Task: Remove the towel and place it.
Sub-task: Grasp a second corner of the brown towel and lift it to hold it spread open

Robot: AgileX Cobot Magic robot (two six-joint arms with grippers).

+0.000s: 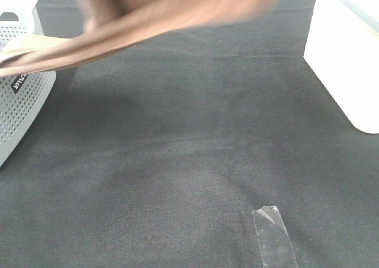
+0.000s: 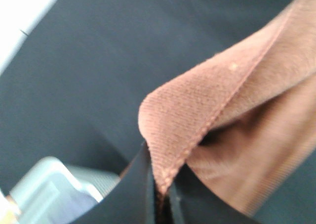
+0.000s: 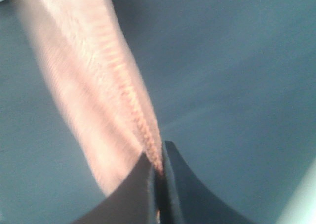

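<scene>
The brown towel (image 1: 160, 19) hangs in the air across the top of the exterior high view, blurred, stretching from the white basket at the left toward the upper right. In the left wrist view my left gripper (image 2: 160, 199) is shut on the towel's (image 2: 197, 115) stitched hem, with a folded corner sticking up from the black fingers. My right gripper (image 3: 159, 177) pinches another stretch of the hem, and the towel (image 3: 94, 85) runs away from it in a taut, blurred band. Neither gripper shows in the exterior high view.
A white perforated basket (image 1: 18, 102) stands at the left edge, with one end of the towel over it. A white box (image 1: 349, 61) sits at the right. A strip of clear tape (image 1: 273, 235) lies on the dark cloth table cover (image 1: 189, 161).
</scene>
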